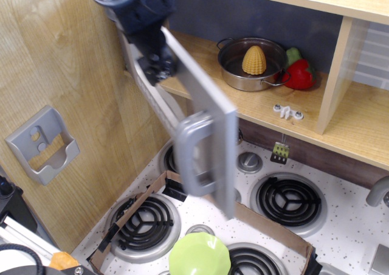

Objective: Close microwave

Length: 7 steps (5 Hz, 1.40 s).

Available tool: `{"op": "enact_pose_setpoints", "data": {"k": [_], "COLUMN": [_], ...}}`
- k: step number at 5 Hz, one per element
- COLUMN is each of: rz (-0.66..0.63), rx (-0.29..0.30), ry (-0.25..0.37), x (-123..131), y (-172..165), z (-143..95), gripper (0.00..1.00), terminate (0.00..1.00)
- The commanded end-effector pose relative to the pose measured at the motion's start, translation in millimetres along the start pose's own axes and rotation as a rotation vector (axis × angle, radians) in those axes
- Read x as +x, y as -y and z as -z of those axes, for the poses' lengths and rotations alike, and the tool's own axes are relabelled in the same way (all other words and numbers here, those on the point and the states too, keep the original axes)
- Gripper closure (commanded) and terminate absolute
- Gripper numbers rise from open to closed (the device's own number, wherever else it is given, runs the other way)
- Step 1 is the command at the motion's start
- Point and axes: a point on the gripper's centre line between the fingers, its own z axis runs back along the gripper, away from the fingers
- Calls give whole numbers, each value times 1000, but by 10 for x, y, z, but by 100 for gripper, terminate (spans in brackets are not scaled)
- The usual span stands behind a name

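Observation:
The microwave is a light-wood compartment (pixel 200 65) with a silver-grey door (pixel 203 114) hinged at its left. The door stands partly swung across the opening, its outer face and chunky grey handle (pixel 194 156) turned toward me. My black gripper (pixel 155 65) is pressed against the outer face of the door near its top left, behind the hinge side. Its fingers are blurred and I cannot tell whether they are open or shut. Inside the compartment a metal pot (pixel 252 65) holds a yellow corn cob (pixel 254 60), with a red pepper (pixel 298 71) beside it.
A small grey wall holder (pixel 41 144) hangs on the wooden side panel at left. Below is a white speckled stove top (pixel 346 220) with black coil burners, a cardboard strip (pixel 267 223), and a green bowl (pixel 199 255) at the front. A white clip (pixel 287 112) lies on the shelf.

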Motion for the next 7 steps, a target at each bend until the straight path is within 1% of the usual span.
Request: {"op": "enact_pose_setpoints", "data": {"k": [1, 2, 3, 4, 5, 7], "rz": [-9, 10, 13, 80, 139, 180], "rx": [27, 5, 5, 14, 3, -12], "ry": [68, 91, 92, 138, 173, 177], "x": [522, 569, 600, 652, 732, 855], "y": [163, 197, 218, 204, 182, 125], "z": [40, 173, 213, 282, 326, 346], "gripper": [0, 0, 0, 0, 0, 0], "terminate": [0, 0, 0, 0, 0, 0]}}
